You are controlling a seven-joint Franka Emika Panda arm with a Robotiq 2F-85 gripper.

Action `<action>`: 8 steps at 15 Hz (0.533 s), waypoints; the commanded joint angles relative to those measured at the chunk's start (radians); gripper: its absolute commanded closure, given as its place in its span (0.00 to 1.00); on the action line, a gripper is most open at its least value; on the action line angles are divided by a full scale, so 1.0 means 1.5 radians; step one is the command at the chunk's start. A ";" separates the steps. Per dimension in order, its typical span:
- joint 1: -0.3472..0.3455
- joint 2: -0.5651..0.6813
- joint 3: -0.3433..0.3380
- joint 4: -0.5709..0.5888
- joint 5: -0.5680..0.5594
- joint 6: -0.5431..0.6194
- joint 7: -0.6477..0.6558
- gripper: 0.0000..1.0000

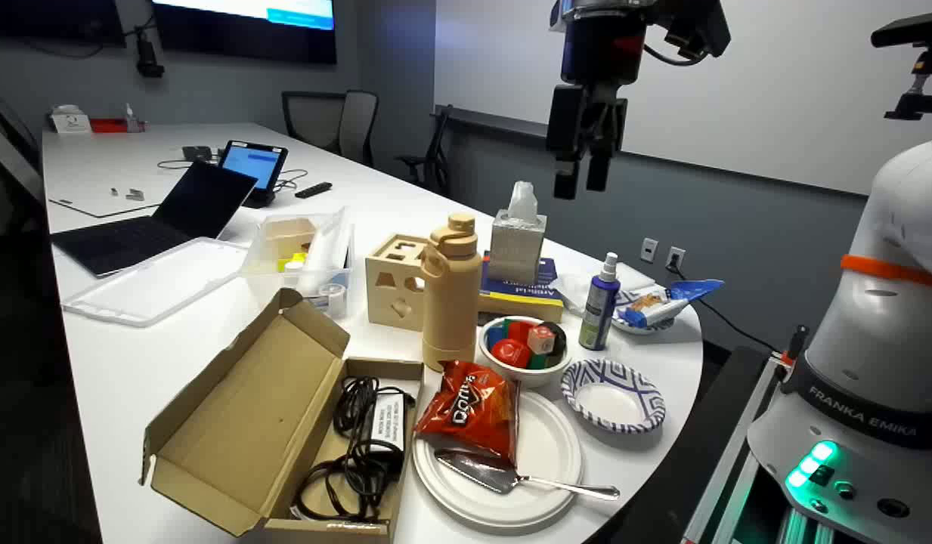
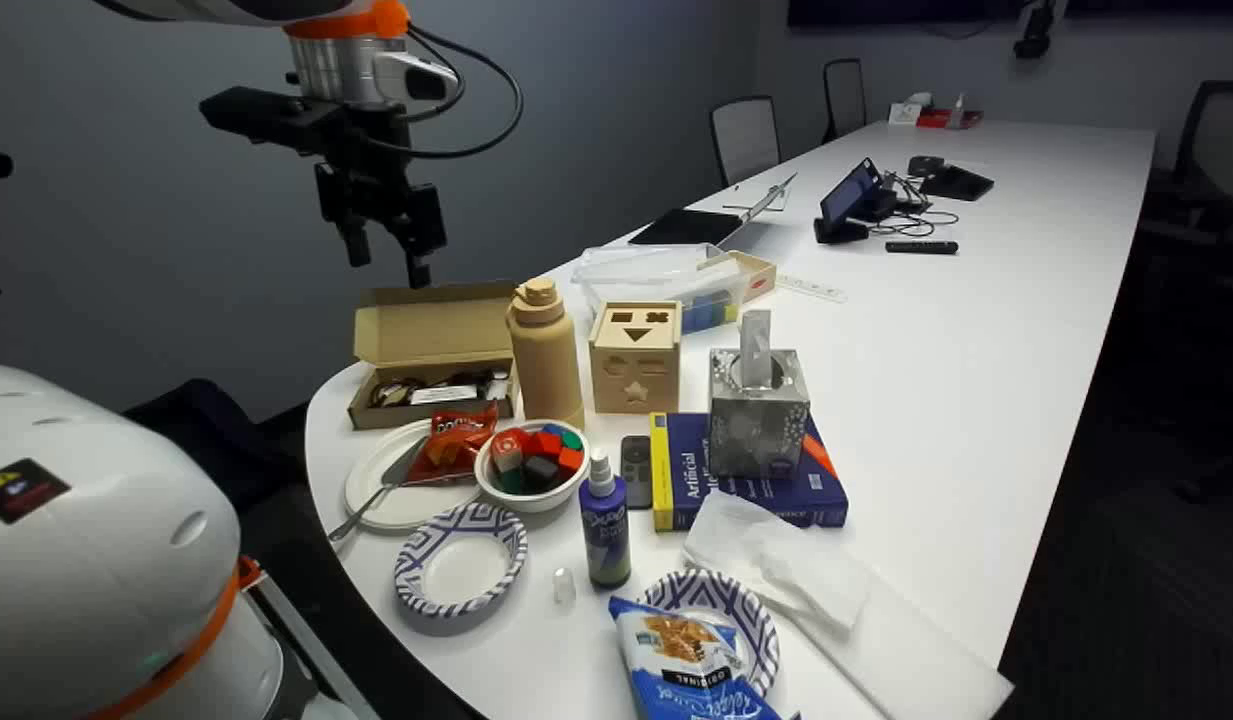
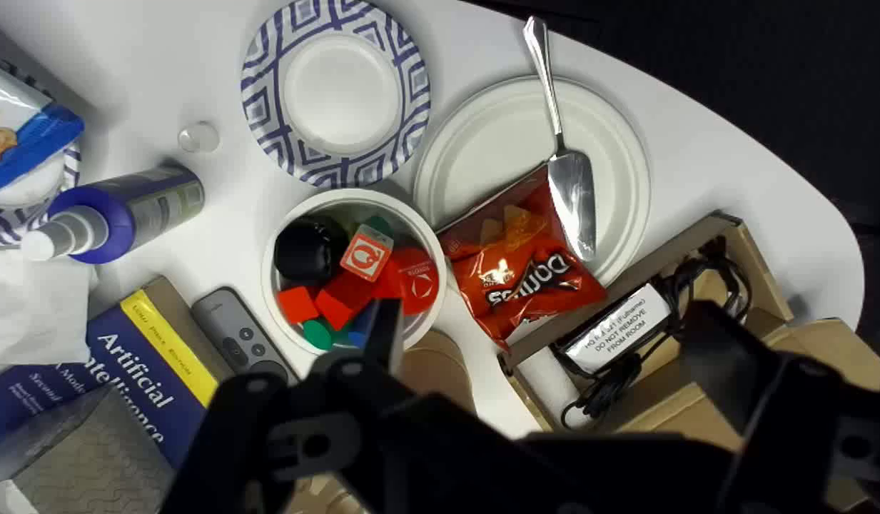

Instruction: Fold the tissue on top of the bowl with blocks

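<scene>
The white bowl (image 1: 527, 377) stands on the table and shows in both exterior views (image 2: 536, 503) and the wrist view (image 3: 340, 195). It holds several blocks (image 1: 511, 352), (image 2: 546, 445), (image 3: 345, 296), red, green, blue and black. A loose white tissue (image 2: 741, 530) lies crumpled beside the blue book, apart from the bowl; it shows partly at the wrist view's left edge (image 3: 29, 307) and behind the spray bottle (image 1: 575, 291). Nothing covers the bowl. My gripper (image 1: 581, 181), (image 2: 388, 262), (image 3: 547, 321) is open and empty, high above the table.
A tan bottle (image 1: 452, 295) and a wooden shape box (image 1: 394, 283) stand close by the bowl. A tissue box (image 2: 761, 430) stands on the book (image 2: 691, 470). A spray bottle (image 2: 606, 530), striped dish (image 2: 461, 560), red snack bag (image 1: 473, 408) and cardboard box (image 1: 246, 408) are around.
</scene>
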 commanded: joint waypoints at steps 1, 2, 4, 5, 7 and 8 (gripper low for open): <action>-0.002 0.000 0.002 0.001 0.001 -0.002 -0.001 0.00; -0.013 0.010 -0.001 0.004 -0.014 0.000 -0.004 0.00; -0.044 0.031 -0.020 0.001 -0.052 0.025 -0.023 0.00; -0.058 0.042 -0.024 0.001 -0.077 0.034 -0.026 0.00; -0.098 0.086 -0.040 0.003 -0.142 0.076 -0.036 0.00; -0.117 0.115 -0.050 0.004 -0.175 0.106 -0.041 0.00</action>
